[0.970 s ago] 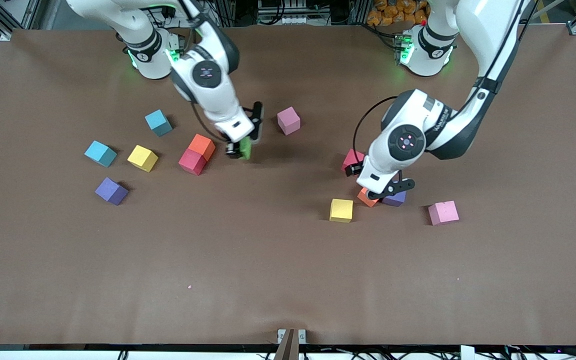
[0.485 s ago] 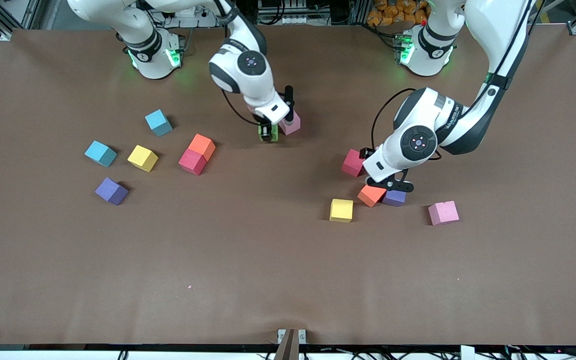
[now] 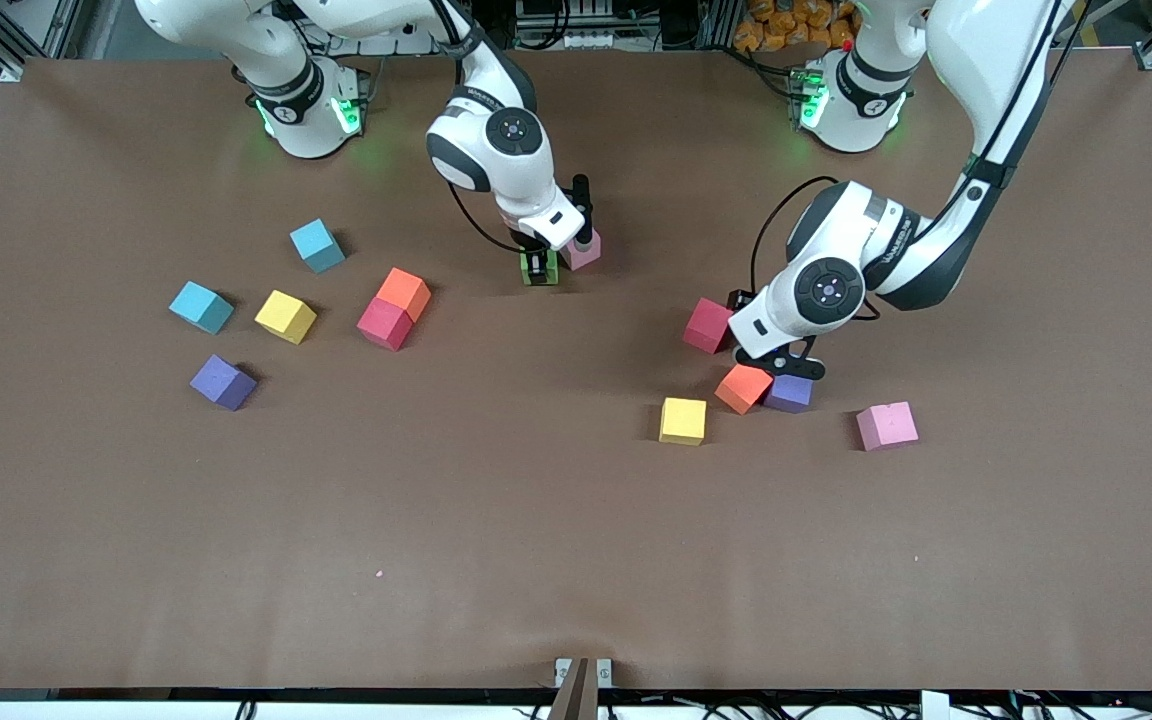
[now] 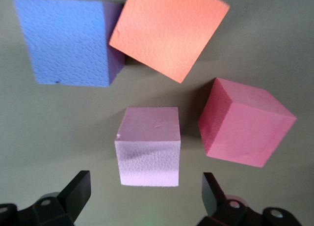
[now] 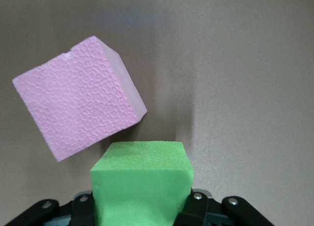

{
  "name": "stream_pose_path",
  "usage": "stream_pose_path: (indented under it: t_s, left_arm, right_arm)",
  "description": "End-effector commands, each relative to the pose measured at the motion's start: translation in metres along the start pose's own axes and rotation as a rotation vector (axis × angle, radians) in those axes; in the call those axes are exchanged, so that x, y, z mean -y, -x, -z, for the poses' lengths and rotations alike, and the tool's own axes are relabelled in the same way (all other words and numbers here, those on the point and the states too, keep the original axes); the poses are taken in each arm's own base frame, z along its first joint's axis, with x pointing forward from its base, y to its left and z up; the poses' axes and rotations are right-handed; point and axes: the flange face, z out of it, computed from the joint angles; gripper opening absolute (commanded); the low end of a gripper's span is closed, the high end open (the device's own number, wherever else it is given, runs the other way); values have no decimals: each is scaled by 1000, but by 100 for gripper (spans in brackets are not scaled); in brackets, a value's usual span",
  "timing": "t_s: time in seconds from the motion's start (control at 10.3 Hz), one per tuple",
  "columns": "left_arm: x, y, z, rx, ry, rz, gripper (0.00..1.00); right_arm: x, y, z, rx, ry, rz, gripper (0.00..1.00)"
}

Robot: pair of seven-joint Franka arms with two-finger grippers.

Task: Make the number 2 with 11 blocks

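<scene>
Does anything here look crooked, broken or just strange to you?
Nothing is broken or spilled. The pink cube sits turned at an angle to the green cube, which the right gripper holds beside it, so their sides do not line up. The other cubes lie scattered at mixed angles.

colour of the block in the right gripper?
Green block, held in the right gripper; clearest in the right wrist view.

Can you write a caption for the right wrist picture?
Right gripper holds a green cube next to a tilted pink cube on the brown table.
</scene>
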Motion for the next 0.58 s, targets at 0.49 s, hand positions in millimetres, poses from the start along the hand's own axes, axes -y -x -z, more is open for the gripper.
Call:
stream_pose_path:
  t_s: [0.49]
  left_arm:
    - [3, 1, -39, 38, -45, -55, 100]
  right_arm:
    - [27, -23, -4, 9, 13, 66, 42]
